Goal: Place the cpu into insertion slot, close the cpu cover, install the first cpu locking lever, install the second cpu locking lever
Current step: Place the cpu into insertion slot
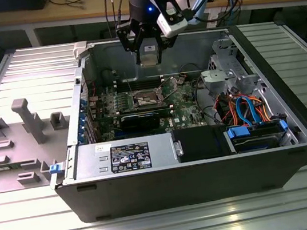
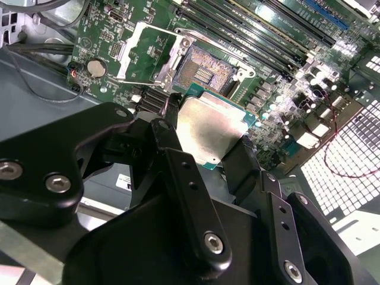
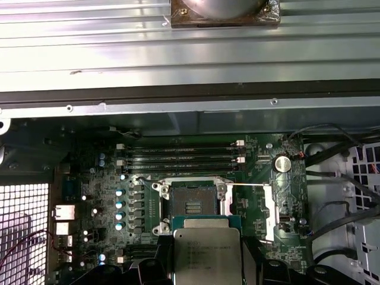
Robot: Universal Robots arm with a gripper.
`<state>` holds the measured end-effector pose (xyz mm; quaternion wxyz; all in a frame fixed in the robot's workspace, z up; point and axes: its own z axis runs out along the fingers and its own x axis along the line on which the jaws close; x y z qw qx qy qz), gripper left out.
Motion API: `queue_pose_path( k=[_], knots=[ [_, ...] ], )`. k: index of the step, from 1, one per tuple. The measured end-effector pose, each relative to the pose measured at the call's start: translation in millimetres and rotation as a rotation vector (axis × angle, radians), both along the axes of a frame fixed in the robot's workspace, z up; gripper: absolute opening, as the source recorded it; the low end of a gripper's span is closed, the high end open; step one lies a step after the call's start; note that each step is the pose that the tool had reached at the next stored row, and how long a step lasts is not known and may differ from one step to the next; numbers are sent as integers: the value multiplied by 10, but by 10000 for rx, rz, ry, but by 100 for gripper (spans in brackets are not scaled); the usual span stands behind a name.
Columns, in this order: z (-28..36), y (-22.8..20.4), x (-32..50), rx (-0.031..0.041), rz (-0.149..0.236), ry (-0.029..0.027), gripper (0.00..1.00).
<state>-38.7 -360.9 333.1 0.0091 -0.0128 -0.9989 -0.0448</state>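
Note:
The cpu, a flat square chip with a silver-grey top, is clamped between the black fingers of my gripper. The gripper hangs above the green board inside the open computer case. The insertion slot is a dark square recess with nothing in it, just beyond the held cpu in both wrist views. The cpu cover is swung open beside the slot, its cut-out frame lying back over the board. A thin locking lever stands raised by the cover.
Long memory slots run beside the socket, and a coin battery sits close to the cover. A black graphics card, power supply, drive cage and coloured cables crowd the case. A grey fixture plate lies at the exterior view's left.

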Motion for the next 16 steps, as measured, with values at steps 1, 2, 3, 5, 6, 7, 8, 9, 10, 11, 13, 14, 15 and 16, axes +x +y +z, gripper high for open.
queue_pose_path(
  k=[1,2,3,5,6,7,8,9,10,11,13,14,15,16],
  knots=[
    [-2,0,0,0,0,0,55],
    [-4,0,0,0,0,0,55],
    [-7,0,0,0,0,0,55],
    [-10,0,0,0,0,0,55],
    [-12,0,0,0,0,0,55],
    [-14,0,0,0,0,0,55],
    [-16,0,0,0,0,0,55],
    [-19,0,0,0,0,-1,55],
    [-21,0,0,0,0,0,55],
    [-22,0,0,0,-1,0,55],
    [-25,0,0,0,0,0,55],
    [-27,0,0,0,0,0,55],
    [-29,0,0,0,0,0,55],
    [-33,0,0,0,0,0,55]
  ],
)
